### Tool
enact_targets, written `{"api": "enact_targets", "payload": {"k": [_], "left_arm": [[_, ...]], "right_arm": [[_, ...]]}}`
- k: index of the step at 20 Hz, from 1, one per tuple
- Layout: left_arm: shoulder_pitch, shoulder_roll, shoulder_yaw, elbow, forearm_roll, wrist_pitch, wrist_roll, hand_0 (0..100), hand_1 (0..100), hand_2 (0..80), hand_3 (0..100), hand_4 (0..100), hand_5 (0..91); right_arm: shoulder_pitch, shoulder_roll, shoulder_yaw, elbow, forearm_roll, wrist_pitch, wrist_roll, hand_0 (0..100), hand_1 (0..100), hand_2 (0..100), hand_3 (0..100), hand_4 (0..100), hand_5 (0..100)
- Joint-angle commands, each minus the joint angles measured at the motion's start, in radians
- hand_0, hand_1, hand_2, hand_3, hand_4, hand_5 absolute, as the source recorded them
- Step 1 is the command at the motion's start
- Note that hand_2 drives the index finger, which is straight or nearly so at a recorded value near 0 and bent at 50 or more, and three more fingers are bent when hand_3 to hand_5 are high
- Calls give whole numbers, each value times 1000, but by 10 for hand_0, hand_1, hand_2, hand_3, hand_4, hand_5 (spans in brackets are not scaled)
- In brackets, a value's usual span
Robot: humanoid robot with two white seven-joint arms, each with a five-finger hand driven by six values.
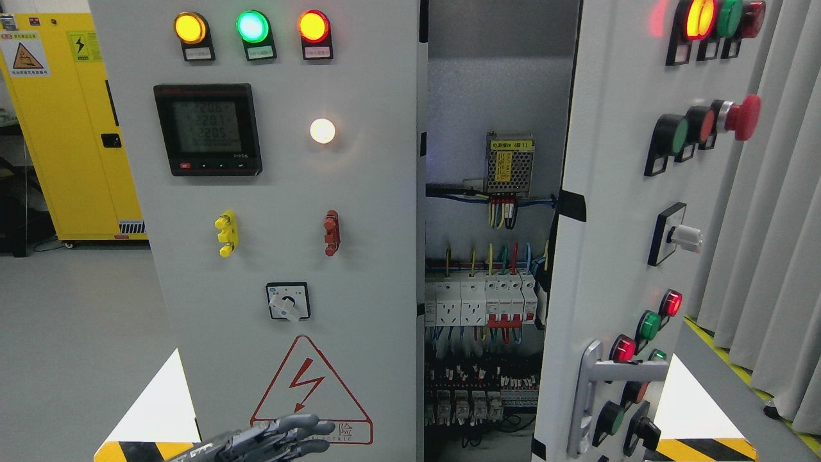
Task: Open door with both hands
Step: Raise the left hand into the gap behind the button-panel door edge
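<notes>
The cabinet is standing directly ahead with its right door [616,256] already swinging outward at an angle, exposing wiring and breakers [478,305] in the gap, while the left door [282,212] is sitting closed and flat to the frame. The left hand [282,436] is showing at the bottom edge, its fingers [314,425] extended and relaxed, lying close in front of the lower left door near the warning triangle [311,394], gripping nothing; whether they are touching the panel cannot be told. The right hand is not appearing in view. Both doors look like stiff painted sheet metal, smooth and probably slippery, moderately heavy and turning on hinges. The metal handle [593,385] low on the right door is offering the firmest hold; its free edge is a second option. Protruding buttons [737,119] and switches are best avoided.
</notes>
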Motion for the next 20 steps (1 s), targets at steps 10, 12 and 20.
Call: {"api": "enact_targets", "payload": {"k": [10, 12, 20], "left_arm": [[-569, -208, -331, 302, 140, 198, 3, 120, 556, 0, 0, 0, 0], [-609, -248, -349, 332, 137, 209, 5, 120, 556, 0, 0, 0, 0], [-761, -449, -357, 481, 121, 273, 8, 120, 556, 0, 0, 0, 0]], "right_arm": [[9, 0, 0, 0, 0, 1, 0, 0, 500, 40, 0, 0, 0], [9, 0, 0, 0, 0, 1, 0, 0, 500, 40, 0, 0, 0], [9, 0, 0, 0, 0, 1, 0, 0, 500, 40, 0, 0, 0]]}}
